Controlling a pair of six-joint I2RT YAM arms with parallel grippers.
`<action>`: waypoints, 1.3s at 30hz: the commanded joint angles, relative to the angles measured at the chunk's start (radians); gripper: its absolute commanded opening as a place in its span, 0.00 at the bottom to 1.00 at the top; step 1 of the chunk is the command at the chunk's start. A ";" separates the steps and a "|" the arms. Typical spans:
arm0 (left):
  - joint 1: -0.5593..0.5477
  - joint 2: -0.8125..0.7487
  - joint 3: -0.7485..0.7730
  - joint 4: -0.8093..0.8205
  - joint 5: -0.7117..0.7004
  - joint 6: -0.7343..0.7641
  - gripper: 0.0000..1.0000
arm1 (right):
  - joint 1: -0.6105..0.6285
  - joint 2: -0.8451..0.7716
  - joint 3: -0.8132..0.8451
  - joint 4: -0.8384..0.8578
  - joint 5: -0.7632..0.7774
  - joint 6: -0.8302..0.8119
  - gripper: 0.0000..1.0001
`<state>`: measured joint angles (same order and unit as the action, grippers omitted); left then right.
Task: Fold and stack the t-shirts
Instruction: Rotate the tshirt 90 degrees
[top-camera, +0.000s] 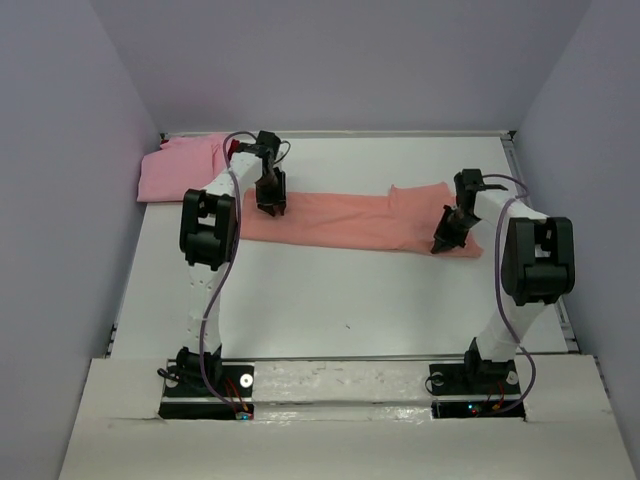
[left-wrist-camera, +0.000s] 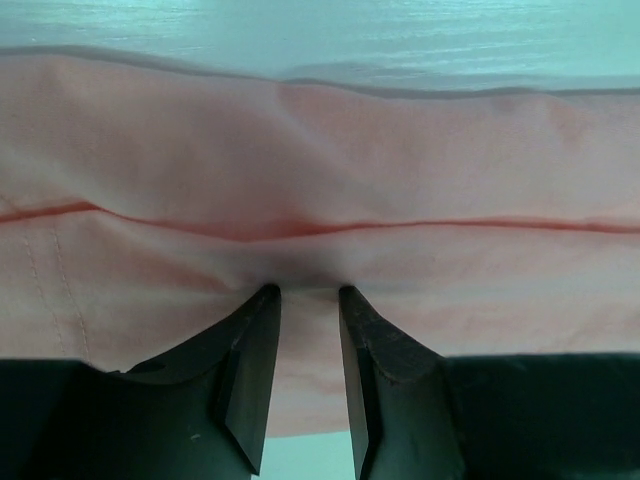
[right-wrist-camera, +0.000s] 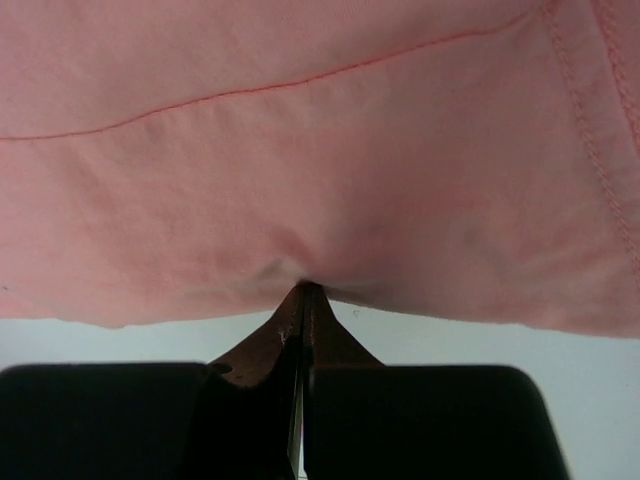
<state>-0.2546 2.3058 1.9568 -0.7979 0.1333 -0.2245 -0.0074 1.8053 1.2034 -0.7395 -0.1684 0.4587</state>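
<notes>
The salmon-orange t-shirt (top-camera: 350, 220) lies folded into a long strip across the middle of the table. My left gripper (top-camera: 270, 205) points down on the strip's left end. In the left wrist view its fingertips (left-wrist-camera: 268, 296) press into the cloth (left-wrist-camera: 300, 150), and the jaws stand apart with flat fabric showing between them. My right gripper (top-camera: 443, 243) is at the strip's right end. In the right wrist view it (right-wrist-camera: 303, 288) is shut on the near edge of the shirt (right-wrist-camera: 300, 150), which puckers at the tips. A lighter pink t-shirt (top-camera: 180, 168) lies folded flat at the back left, with dark red (top-camera: 232, 148) beside it.
The white table (top-camera: 350, 300) is walled in by grey panels on the left, back and right. Both arm bases (top-camera: 205, 385) stand at the near edge. The pink shirt sits close behind my left arm.
</notes>
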 joint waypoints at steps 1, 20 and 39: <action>-0.003 0.010 0.036 -0.032 -0.037 0.004 0.42 | 0.011 0.040 0.062 0.040 0.035 0.021 0.00; -0.017 -0.063 -0.179 -0.047 -0.113 -0.036 0.42 | 0.011 0.287 0.376 -0.004 0.064 -0.006 0.00; -0.230 -0.172 -0.397 -0.061 -0.106 -0.111 0.42 | 0.070 0.528 0.717 -0.035 0.013 0.024 0.00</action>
<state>-0.4129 2.1258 1.6218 -0.7895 -0.0303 -0.3031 0.0189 2.2608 1.8332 -0.7742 -0.1513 0.4709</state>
